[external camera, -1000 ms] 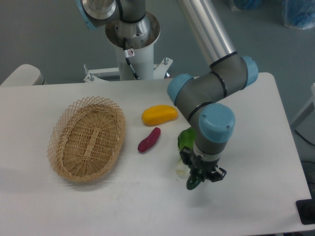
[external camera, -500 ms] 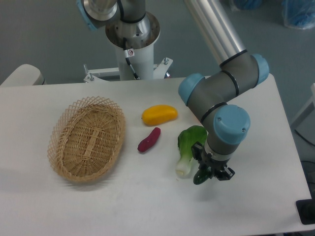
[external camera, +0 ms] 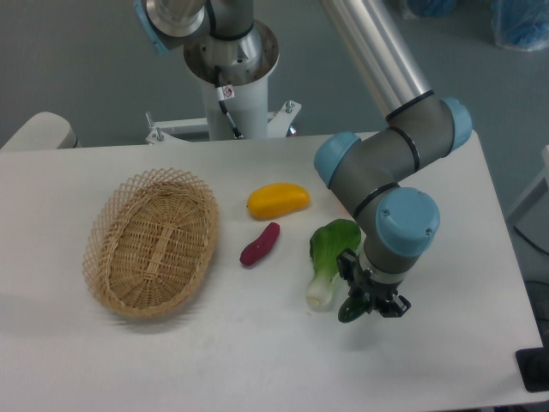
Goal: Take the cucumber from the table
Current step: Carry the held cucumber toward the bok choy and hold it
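Only the dark green, glossy end of the cucumber (external camera: 346,312) shows, sticking out below the wrist; the rest is hidden under the arm. My gripper (external camera: 367,300) points down at the white table (external camera: 214,352) and is shut on the cucumber, right of the bok choy. Whether the cucumber is clear of the tabletop cannot be told from this view.
A light-green bok choy (external camera: 328,257) lies just left of the gripper. A purple-red sweet potato (external camera: 260,244) and a yellow fruit (external camera: 279,199) lie near the middle. An oval wicker basket (external camera: 153,242) stands at the left. The arm's base (external camera: 230,77) is at the back.
The gripper has shifted right with the cucumber end moving along in it, uncovering the bok choy. Over the last half second it barely moved.
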Robot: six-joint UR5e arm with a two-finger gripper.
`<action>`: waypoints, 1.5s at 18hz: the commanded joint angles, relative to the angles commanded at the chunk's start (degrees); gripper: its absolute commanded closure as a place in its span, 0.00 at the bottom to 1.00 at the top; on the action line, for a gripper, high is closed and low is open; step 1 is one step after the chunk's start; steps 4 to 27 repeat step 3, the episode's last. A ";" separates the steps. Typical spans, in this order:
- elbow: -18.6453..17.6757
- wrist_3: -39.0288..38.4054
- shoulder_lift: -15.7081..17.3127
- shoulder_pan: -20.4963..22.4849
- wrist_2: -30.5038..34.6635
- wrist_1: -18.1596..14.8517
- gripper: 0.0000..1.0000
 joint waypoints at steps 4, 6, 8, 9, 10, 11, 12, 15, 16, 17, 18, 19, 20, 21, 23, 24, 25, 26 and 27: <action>0.00 0.00 0.00 0.00 0.00 0.09 0.74; 0.00 0.00 0.00 0.00 0.00 0.09 0.74; 0.00 0.00 0.00 0.00 0.00 0.09 0.74; 0.00 0.00 0.00 0.00 0.00 0.09 0.74; 0.00 0.00 0.00 0.00 0.00 0.09 0.74; 0.00 0.00 0.00 0.00 0.00 0.09 0.74; 0.00 0.00 0.00 0.00 0.00 0.09 0.74; 0.00 0.00 0.00 0.00 0.00 0.09 0.74; 0.00 0.00 0.00 0.00 0.00 0.09 0.74; 0.00 0.00 0.00 0.00 0.00 0.09 0.74; 0.00 0.00 0.00 0.00 0.00 0.09 0.74; 0.00 0.00 0.00 0.00 0.00 0.09 0.74; 0.00 0.00 0.00 0.00 0.00 0.09 0.74; 0.00 0.00 0.00 0.00 0.00 0.09 0.74; 0.00 0.00 0.00 0.00 0.00 0.09 0.74; 0.00 0.00 0.00 0.00 0.00 0.09 0.74; 0.00 0.00 0.00 0.00 0.00 0.09 0.74; 0.00 0.00 0.00 0.00 0.00 0.09 0.74; 0.00 0.00 0.00 0.00 0.00 0.09 0.74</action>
